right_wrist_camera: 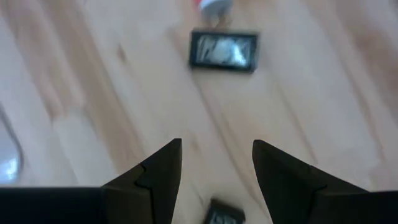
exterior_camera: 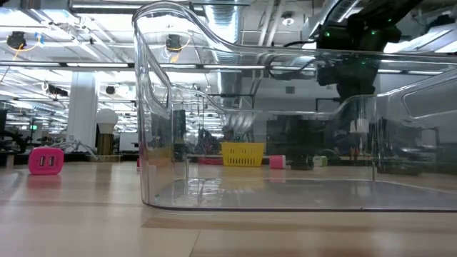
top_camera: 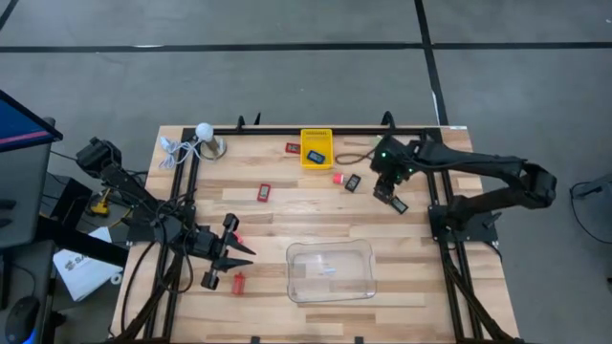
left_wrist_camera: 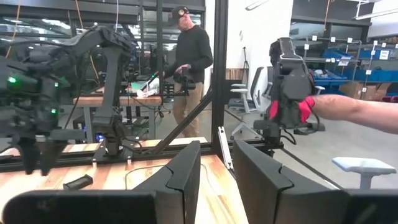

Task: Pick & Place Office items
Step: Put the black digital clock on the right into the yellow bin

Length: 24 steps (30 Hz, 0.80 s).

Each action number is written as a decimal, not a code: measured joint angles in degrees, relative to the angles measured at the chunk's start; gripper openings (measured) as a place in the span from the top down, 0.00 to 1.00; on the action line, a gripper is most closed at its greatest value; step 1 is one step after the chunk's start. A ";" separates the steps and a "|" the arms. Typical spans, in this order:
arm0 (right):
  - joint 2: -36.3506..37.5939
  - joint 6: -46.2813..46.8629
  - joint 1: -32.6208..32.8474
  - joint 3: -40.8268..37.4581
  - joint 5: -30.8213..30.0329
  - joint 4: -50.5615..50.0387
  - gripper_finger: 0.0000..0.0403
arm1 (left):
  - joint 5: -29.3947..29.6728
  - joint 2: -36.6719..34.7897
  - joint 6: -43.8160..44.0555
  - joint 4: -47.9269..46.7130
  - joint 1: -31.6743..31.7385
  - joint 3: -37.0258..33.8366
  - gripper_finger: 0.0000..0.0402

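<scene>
The right gripper [top_camera: 389,194] is held above the table [top_camera: 411,268] with its fingers [right_wrist_camera: 155,171] spread and nothing between them, over a small black piece [top_camera: 398,204]; a second black piece [top_camera: 352,182] and a red piece [top_camera: 338,178] are seen just beyond, near the yellow basket [top_camera: 316,148]. The left gripper [top_camera: 232,266] is parked beside the clear tray [top_camera: 330,271], fingers apart and empty, with a red block [top_camera: 239,283] close by. Other red blocks [top_camera: 263,192] are scattered on the wood.
</scene>
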State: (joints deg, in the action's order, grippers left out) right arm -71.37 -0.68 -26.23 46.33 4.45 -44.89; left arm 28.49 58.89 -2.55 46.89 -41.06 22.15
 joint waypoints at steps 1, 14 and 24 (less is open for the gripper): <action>-0.40 -0.43 0.76 -0.02 -0.96 -1.84 0.53 | 0.00 0.00 0.00 0.00 0.00 0.00 0.77; -1.86 24.63 9.75 -0.04 -9.84 -12.36 0.52 | -0.01 0.00 1.37 -0.17 -0.16 0.00 0.77; -1.84 33.32 17.04 -7.26 -11.73 -11.00 0.40 | -0.02 0.00 1.36 -0.22 -0.16 0.00 0.77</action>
State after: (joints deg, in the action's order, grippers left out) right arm -73.21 32.64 -9.19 39.07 -7.27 -55.89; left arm 28.47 58.89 -1.19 46.68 -41.21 22.15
